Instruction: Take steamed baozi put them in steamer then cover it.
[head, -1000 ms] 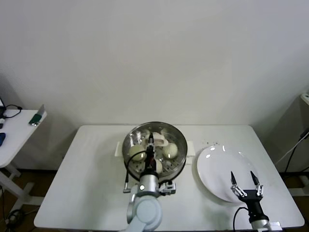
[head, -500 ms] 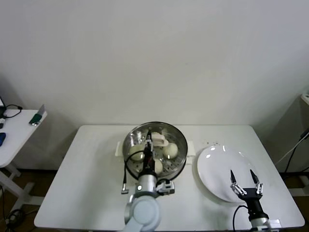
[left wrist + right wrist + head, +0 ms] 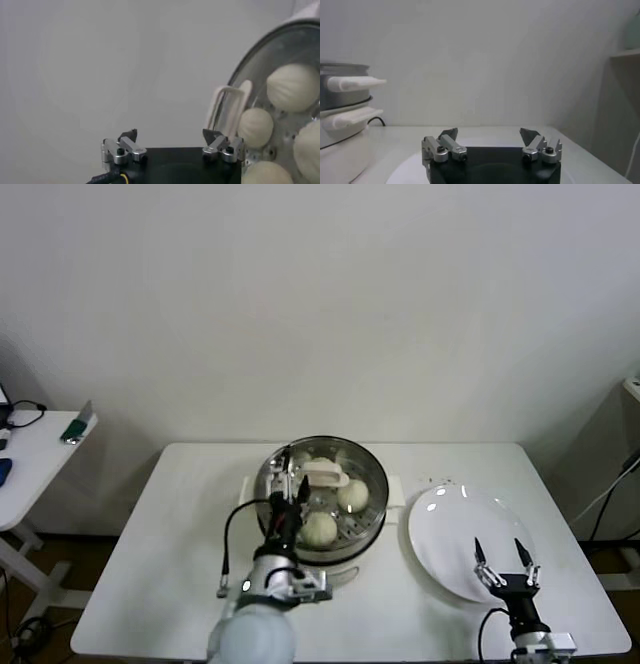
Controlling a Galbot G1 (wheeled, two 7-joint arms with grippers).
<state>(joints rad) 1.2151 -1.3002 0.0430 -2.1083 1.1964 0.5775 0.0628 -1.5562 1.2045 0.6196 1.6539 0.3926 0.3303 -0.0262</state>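
The steamer [image 3: 368, 474], a shiny steel pot on a cream base, stands mid-table. The cover's cream handle [image 3: 326, 475] lies across its top, and the glass cover [image 3: 280, 55] rests on the pot. Several baozi show through the glass, one near the front [image 3: 320, 529], one to the right [image 3: 352, 494] and one by the handle [image 3: 255, 127]. My left gripper [image 3: 293, 484] hangs open over the pot's left side, just left of the handle [image 3: 227, 107], holding nothing. Over the near edge of the white plate [image 3: 450, 519], my right gripper [image 3: 498, 549] waits open and empty.
The plate lies right of the steamer and bears nothing. A side table [image 3: 30, 469] with small items stands far left, apart from the work table. In the right wrist view the steamer's side handles [image 3: 352, 82] show at the left, with my right gripper [image 3: 489, 133] before a bare wall.
My left gripper was shut on the cover's handle; it has opened, let go, and shifted left, its arm swinging left with it. The cover stays on the steamer. The right arm has barely moved.
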